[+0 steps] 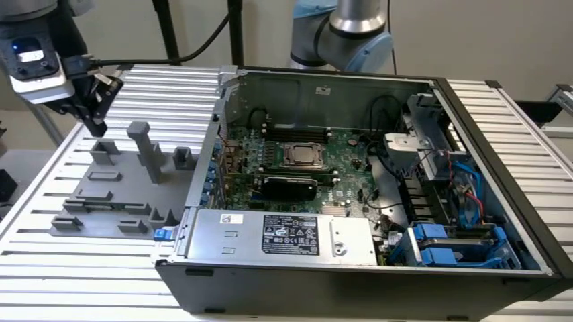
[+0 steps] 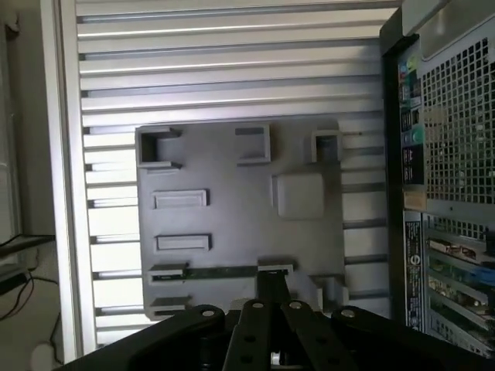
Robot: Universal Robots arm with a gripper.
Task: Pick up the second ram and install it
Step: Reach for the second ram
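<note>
Gripper hangs over the near part of the grey tray, at the exterior view's left, well apart from the open computer case. It is closed.

In the wrist view the gripper is at one end of the ram stick. They do not touch. The stick is a thin dark-green strip standing on edge between two tray holders, not picked up.

The tray lies on the slatted table, just beside the case.
</note>
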